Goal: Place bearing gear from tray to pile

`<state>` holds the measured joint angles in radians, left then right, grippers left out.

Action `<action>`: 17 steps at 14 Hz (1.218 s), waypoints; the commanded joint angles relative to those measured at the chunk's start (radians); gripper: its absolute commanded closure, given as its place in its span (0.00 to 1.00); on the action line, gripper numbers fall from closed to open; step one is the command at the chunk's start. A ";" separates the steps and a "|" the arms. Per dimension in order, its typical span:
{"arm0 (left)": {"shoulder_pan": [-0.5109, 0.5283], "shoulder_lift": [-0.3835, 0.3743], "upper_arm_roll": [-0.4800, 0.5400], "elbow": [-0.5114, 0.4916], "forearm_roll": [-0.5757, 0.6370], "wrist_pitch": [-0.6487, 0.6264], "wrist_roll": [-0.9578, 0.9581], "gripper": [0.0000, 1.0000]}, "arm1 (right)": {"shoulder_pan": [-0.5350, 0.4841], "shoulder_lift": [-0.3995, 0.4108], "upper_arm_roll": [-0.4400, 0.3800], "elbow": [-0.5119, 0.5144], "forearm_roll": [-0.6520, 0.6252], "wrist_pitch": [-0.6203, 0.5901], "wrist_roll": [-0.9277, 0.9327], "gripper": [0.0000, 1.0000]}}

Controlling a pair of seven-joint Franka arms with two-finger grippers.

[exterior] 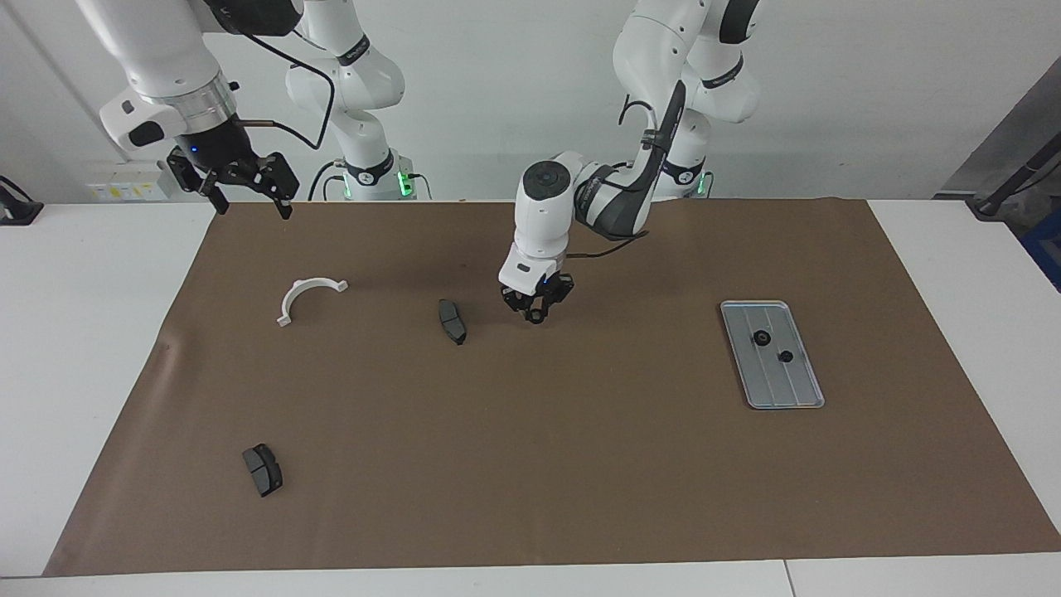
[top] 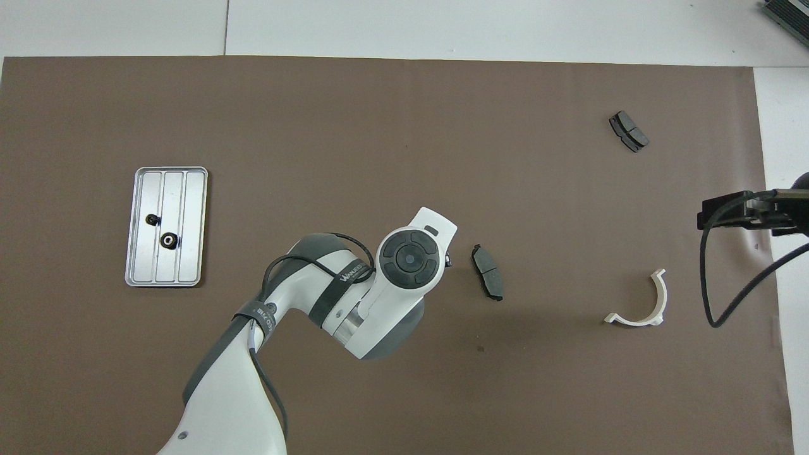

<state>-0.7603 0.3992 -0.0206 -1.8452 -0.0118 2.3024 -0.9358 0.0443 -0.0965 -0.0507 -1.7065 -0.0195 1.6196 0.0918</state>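
Facing view: left gripper (exterior: pixel 537 313), low beside a dark pad (exterior: pixel 452 321) at its 9 o'clock, apparently opens around a small black gear; tray (exterior: pixel 792 396) keeps two gears (exterior: pixel 760 337). Risk: the release lets it roll. Right gripper (exterior: pixel 244 192) waits, jaws wide.

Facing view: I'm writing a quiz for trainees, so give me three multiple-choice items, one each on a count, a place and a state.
1. How many bearing gears lie on the tray?
A one
B two
C four

2. The left gripper is over:
A the tray
B the brown mat, beside a dark grey curved pad
C the bearing gears

3. The right gripper is:
A open, up in the air
B shut on a gear
C resting on the tray

Key: 1 B, two black round parts sit on the tray. 2 B, it hangs at mid-table next to the pad. 3 A, its fingers are spread with nothing between them.
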 commanded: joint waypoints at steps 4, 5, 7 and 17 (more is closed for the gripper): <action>0.066 -0.067 0.066 0.041 0.009 -0.078 0.000 0.00 | 0.080 -0.015 0.009 -0.134 0.013 0.149 0.008 0.00; 0.122 -0.091 0.068 0.038 0.009 -0.107 0.008 0.00 | 0.115 -0.009 0.009 -0.143 0.013 0.166 0.037 0.00; 0.227 -0.117 0.068 0.032 0.009 -0.127 0.032 0.00 | 0.170 0.026 0.009 -0.143 0.012 0.177 0.078 0.00; 0.674 -0.213 0.068 -0.129 0.007 -0.170 0.766 0.07 | 0.523 0.283 0.012 -0.143 0.032 0.489 0.468 0.00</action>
<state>-0.1487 0.2494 0.0614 -1.8711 -0.0088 2.0880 -0.2790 0.5428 0.1498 -0.0352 -1.8514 -0.0053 2.0601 0.5272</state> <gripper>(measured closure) 0.066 0.000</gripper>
